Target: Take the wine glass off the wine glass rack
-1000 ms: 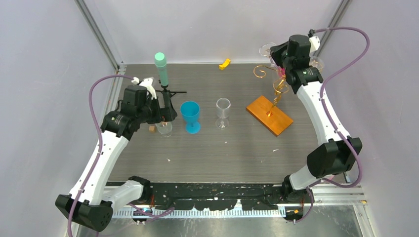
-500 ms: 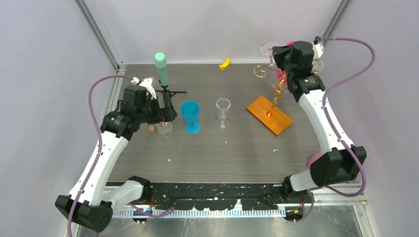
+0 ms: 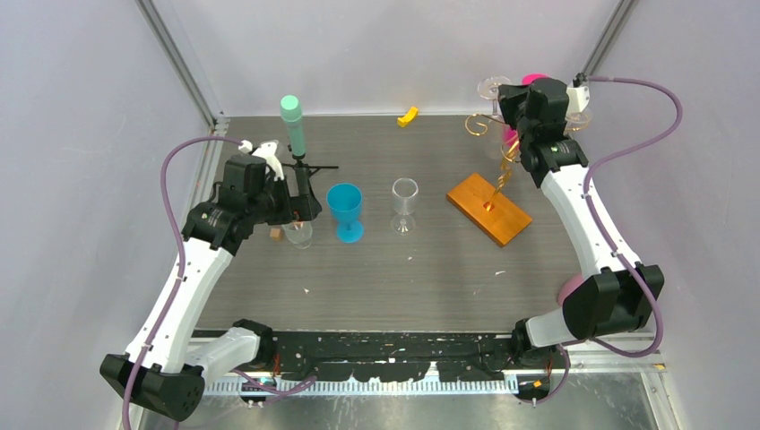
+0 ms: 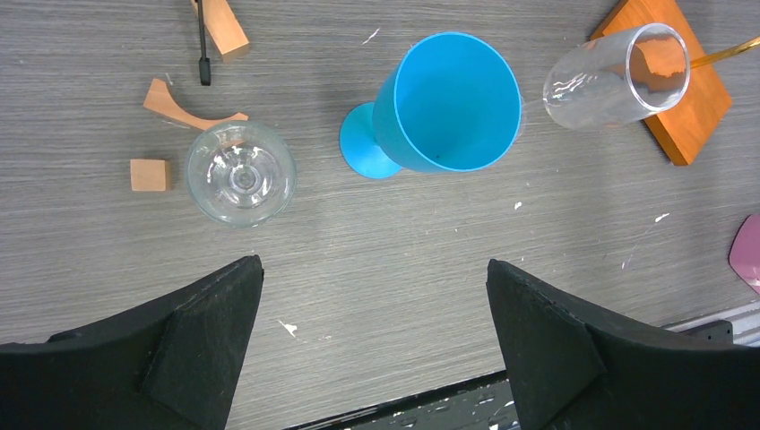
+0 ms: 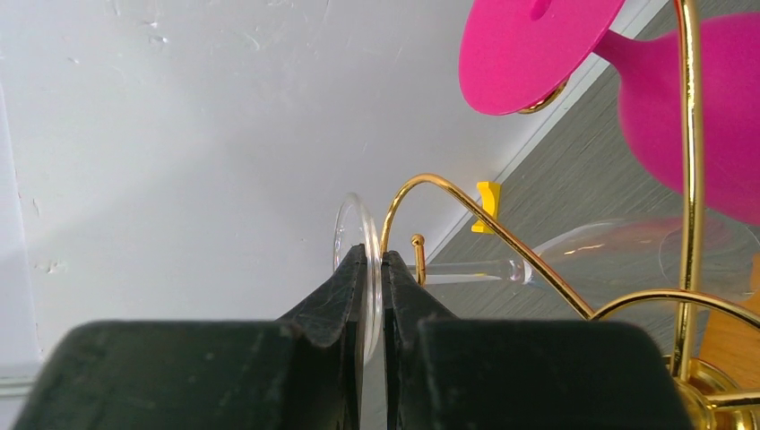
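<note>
The wine glass rack point(image 3: 503, 161) is gold wire on an orange-brown wooden base point(image 3: 488, 209) at the back right. A clear wine glass point(image 5: 468, 269) hangs there upside down, its stem crossing a gold scroll arm point(image 5: 448, 193). My right gripper point(image 5: 374, 255) is shut on the edge of the glass's round foot point(image 5: 349, 224); in the top view the foot point(image 3: 492, 87) shows beside the gripper point(image 3: 511, 97). A pink glass point(image 5: 538, 45) hangs on the same rack. My left gripper point(image 4: 373, 264) is open and empty above the table on the left point(image 3: 300, 213).
A blue goblet point(image 3: 344, 208), an upright clear glass point(image 3: 404, 199) and a small clear glass point(image 3: 298, 235) stand mid-table. A black tripod with a mint-green cylinder point(image 3: 292, 121) is back left. A yellow piece point(image 3: 408, 116) lies by the back wall. Small wooden blocks point(image 4: 149, 175) lie near the small glass.
My right gripper has moved a little right and toward the back wall, taking the clear glass's foot with it. The left arm has not moved.
</note>
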